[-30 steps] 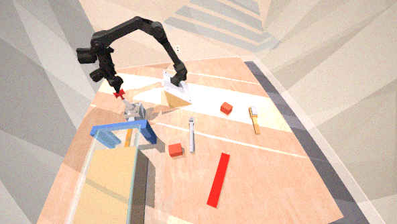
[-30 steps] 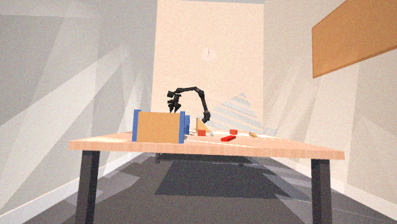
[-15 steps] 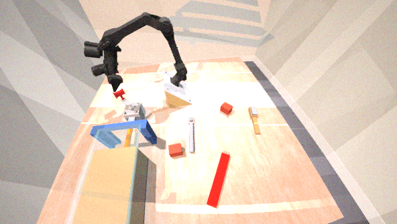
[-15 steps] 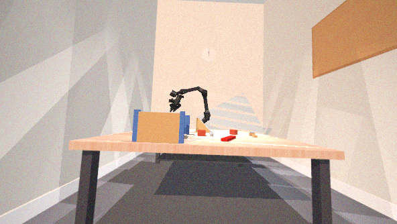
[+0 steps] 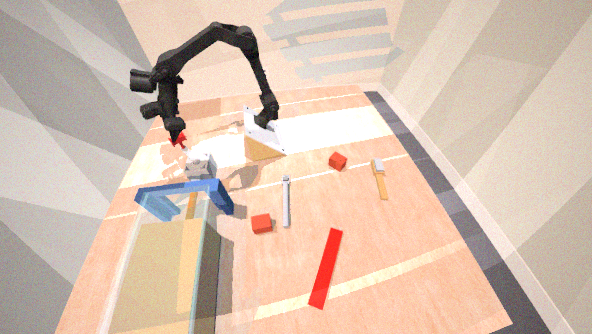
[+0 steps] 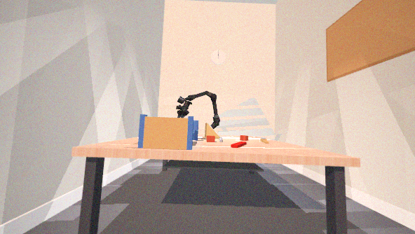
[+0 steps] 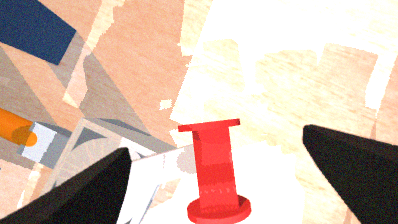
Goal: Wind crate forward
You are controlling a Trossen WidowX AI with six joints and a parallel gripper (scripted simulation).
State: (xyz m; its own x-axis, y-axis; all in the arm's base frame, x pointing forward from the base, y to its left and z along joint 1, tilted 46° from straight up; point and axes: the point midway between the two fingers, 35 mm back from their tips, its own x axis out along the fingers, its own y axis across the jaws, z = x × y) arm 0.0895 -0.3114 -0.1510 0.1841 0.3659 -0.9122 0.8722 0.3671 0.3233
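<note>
The tan crate (image 5: 150,270) (image 6: 166,133) sits in the clear-panelled cubby and looks flat. Its front is a gap back from the blue steel frame (image 5: 175,188). An orange strap (image 5: 191,206) (image 7: 11,125) runs between the crate and the grey hand winch (image 5: 201,167). The winch also shows in the wrist view (image 7: 85,155). The winch handle is on top of the winch, its pale arm reaching out to an upright red grip (image 7: 215,162). My gripper (image 5: 176,138) (image 7: 216,143) is open, its fingers on either side of the red grip, not closed on it. The key is hidden.
A grey bar-shaped tool (image 5: 286,202), two red blocks (image 5: 261,223) (image 5: 337,161), a brush-like tool (image 5: 381,185) and a flat red bar (image 5: 326,270) lie right of the cubby. A wedge-shaped stand (image 5: 262,147) is at the arm's base.
</note>
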